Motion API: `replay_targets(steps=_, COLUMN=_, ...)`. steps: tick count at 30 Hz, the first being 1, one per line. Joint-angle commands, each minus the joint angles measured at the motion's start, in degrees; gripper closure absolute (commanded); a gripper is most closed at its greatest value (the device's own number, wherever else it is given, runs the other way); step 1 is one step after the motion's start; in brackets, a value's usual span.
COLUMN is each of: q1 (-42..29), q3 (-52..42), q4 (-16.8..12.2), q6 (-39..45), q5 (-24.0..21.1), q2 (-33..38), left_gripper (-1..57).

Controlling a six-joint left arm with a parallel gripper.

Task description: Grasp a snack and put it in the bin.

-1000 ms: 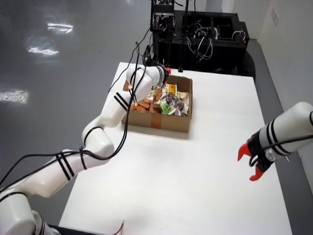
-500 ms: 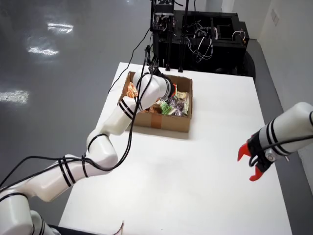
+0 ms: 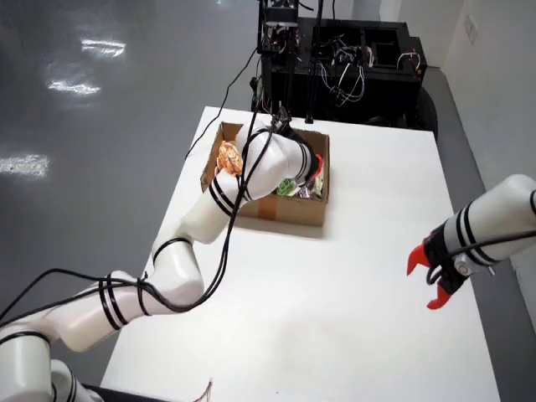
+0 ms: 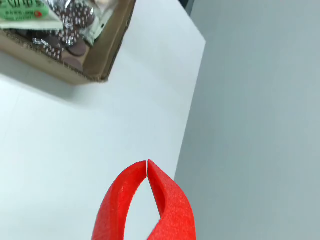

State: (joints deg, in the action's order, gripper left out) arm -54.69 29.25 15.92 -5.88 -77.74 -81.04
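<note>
Lying inside the cardboard box [image 4: 102,52] on the white tabletop [image 4: 75,130], the snack [image 4: 72,17] is a shiny bag with brown dots, while the gripper [image 4: 147,167] beside the box has its red jaws pinched together, empty.

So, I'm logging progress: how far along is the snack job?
Done: nothing visible; the snacks lie in the cardboard box, and no other bin shows. In hand: the arm reaches over the box, but the gripper is shut on nothing in the wrist view. Left: grasp a snack, then bin it.
</note>
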Motion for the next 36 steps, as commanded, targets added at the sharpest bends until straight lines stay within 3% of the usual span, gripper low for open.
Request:
replay_targets(steps=1, q1=-2.13, q3=-3.91, q4=-0.12, q6=1.03, q5=-0.69, q2=2.15, left_gripper=57.1)
replay_targets(steps=15, q1=-7.52, q3=-28.77, q4=-1.41, q6=5.99, q5=-0.96, q2=15.96, left_gripper=57.0)
replay_targets(steps=24, q1=-9.68, q3=-49.01, q4=-5.78, q6=10.12, q5=0.42, q2=27.20, left_gripper=56.9)
replay_targets(steps=30, q1=-11.30, q3=-54.93, q4=-9.91, q6=9.85, q5=1.04, q2=30.54, left_gripper=56.9)
replay_targets(steps=36, q1=-13.32, q3=-58.91, q4=-11.69, q6=9.55, q5=1.15, q2=32.90, left_gripper=56.9)
